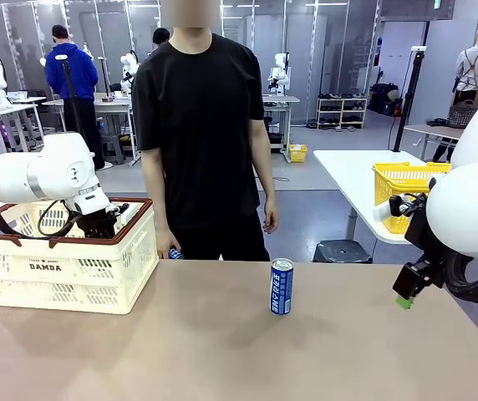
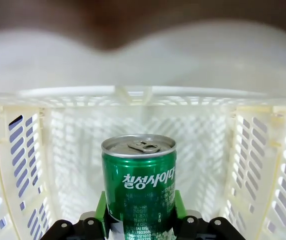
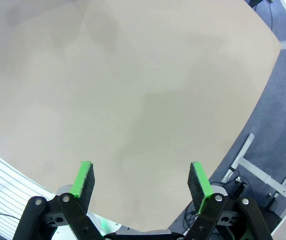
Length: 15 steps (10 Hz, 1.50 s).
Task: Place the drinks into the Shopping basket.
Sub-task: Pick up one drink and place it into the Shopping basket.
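Observation:
My left gripper (image 1: 99,224) reaches down inside the cream Shopping basket (image 1: 63,280) at the table's left. In the left wrist view it (image 2: 139,212) is shut on a short green can (image 2: 139,175), held upright between the green pads (image 2: 101,207), with the basket's lattice walls (image 2: 263,165) all around. A slim blue can (image 1: 282,286) stands upright on the table's middle, near the far edge. My right gripper (image 1: 404,294) hangs over the table's right edge; in the right wrist view it (image 3: 142,182) is open above bare tabletop with nothing between its fingers.
A person in black stands at the far side, behind the table's middle, one hand (image 1: 170,249) by the basket's far corner with something small and blue in it. A yellow mesh basket (image 1: 402,180) sits on a white side table at the right.

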{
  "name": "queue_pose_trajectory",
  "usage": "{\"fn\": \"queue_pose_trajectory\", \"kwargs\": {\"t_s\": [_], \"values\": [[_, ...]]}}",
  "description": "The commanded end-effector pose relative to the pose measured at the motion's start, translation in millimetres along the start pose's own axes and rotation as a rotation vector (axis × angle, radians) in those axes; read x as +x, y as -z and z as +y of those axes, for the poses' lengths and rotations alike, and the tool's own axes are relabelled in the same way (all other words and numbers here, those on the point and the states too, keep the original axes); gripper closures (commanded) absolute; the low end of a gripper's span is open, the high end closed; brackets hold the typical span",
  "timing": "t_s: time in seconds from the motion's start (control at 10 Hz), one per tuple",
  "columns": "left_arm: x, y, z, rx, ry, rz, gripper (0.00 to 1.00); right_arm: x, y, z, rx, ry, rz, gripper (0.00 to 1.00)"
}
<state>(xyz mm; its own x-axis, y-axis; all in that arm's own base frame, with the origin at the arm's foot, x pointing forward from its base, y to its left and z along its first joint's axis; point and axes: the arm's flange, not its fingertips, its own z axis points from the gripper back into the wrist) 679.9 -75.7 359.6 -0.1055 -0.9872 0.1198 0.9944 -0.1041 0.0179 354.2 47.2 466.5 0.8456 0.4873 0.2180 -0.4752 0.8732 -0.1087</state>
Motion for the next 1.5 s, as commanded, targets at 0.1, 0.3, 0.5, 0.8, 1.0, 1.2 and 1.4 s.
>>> {"fn": "queue_pose_trajectory", "kwargs": {"t_s": [0.1,0.3,0.5,0.8,1.0,1.2,1.4], "values": [[-8,23,-1,-0.015,-0.010,0.017,0.42,-1,-1,1,0.002,-0.001,0.002,0.06],[-10,28,1,-0.028,-0.019,0.014,0.42,-1,-1,1,0.002,-0.001,0.002,0.06],[-16,24,1,-0.011,-0.045,-0.016,0.42,-1,-1,1,0.002,-0.001,0.002,0.06],[-24,11,8,0.005,-0.056,-0.005,0.42,-1,-1,1,0.002,-0.001,0.002,0.06],[-24,12,14,-0.012,-0.049,-0.013,0.42,-1,-1,1,0.002,-0.001,0.002,0.06],[-24,19,19,-0.031,-0.044,-0.004,0.42,-1,-1,1,0.002,-0.001,0.002,0.06],[-25,21,23,-0.035,-0.041,-0.005,0.42,-1,-1,1,0.002,-0.001,0.002,0.06]]}}
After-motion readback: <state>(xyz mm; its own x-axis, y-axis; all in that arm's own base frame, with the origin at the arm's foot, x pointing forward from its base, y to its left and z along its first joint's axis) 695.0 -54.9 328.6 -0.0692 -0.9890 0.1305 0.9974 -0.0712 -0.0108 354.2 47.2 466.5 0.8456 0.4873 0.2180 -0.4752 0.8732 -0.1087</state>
